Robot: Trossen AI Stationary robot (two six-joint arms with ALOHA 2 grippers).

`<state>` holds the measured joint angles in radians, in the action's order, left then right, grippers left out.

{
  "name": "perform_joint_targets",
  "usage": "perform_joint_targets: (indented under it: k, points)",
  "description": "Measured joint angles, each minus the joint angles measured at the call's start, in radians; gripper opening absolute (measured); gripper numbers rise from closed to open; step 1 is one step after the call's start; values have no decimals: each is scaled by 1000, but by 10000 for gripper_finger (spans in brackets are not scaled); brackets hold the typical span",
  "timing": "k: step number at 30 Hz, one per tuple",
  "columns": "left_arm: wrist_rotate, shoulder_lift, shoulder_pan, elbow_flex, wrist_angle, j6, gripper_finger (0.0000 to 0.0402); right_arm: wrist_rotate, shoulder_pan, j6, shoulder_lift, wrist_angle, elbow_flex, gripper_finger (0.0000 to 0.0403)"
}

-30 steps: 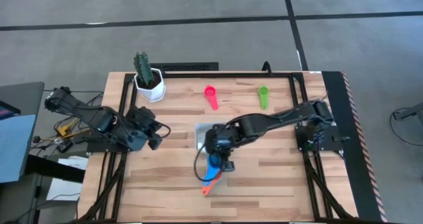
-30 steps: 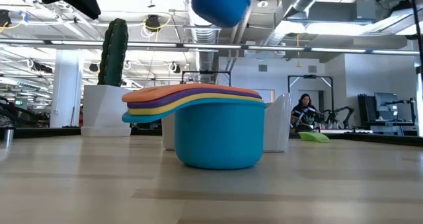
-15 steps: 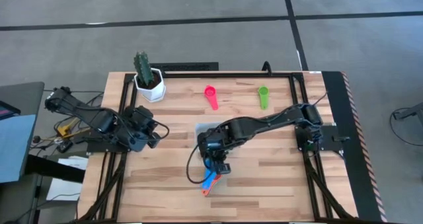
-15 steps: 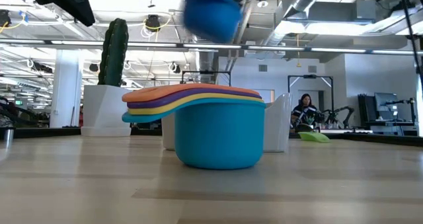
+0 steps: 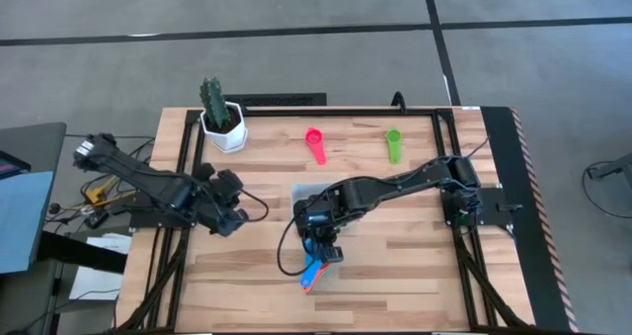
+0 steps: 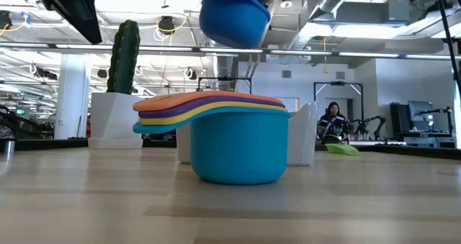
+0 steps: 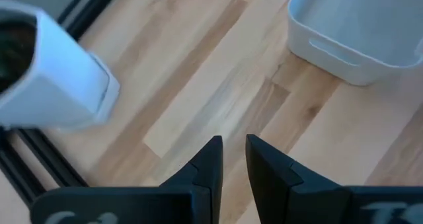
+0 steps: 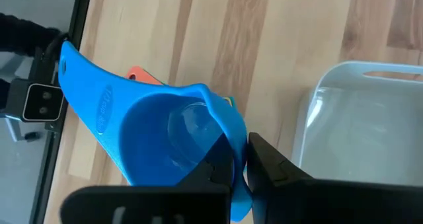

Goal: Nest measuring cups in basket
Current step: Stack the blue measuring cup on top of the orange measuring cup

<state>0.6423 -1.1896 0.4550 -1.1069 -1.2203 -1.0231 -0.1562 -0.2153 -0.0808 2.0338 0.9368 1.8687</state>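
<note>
My right gripper (image 5: pixel 319 238) is shut on the blue measuring cup (image 8: pixel 158 138), held high over the table in the low view (image 6: pixel 234 17). Under it, on the wood, stands a stack of nested cups (image 6: pixel 238 147): the teal one at the bottom, with yellow, purple and orange-red handles fanned out above it. Only the orange-red handle tip (image 5: pixel 308 283) shows from above. The clear basket (image 5: pixel 308 197) sits just beyond the stack. Pink (image 5: pixel 316 143) and green (image 5: pixel 393 144) cups lie apart near the far edge. My left gripper (image 7: pixel 234 159) hovers shut left of the basket. My right gripper pinches the blue cup's bowl wall at the rim (image 8: pixel 223 133), opposite the handle, with one finger inside the bowl and one outside. The fingers come from above. The cup is lifted clear and tilted, its handle (image 8: pixel 86 85) sticking out away from the fingers.
A white hexagonal pot with a cactus (image 5: pixel 219 118) stands at the far left corner. Black frame rails run along the table's left and right sides. Bare wood lies right of the basket and along the near edge.
My right gripper has carried the blue cup a little toward the table's left, keeping it high above the stack, and the cup has tipped slightly. My left gripper has moved toward the near edge and a little rightward.
</note>
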Motion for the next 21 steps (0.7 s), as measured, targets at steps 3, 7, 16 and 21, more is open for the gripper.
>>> perform_joint_targets:
  k: [3, 7, 16, 21]
  points:
    - [-51, -16, -10, 0, 9, -36, 55, 0, 0, 0, 0, 0, 0, 28]
    - [-72, -17, -14, 0, 51, -32, 55, -2, -1, 0, 0, -2, 0, 28]
    - [24, 3, 39, 79, 301, 118, 55, -38, -2, -2, 0, -4, 0, 28]
    - [16, 84, 67, 286, 525, 18, 55, -36, -8, -34, 0, -4, 0, 28]
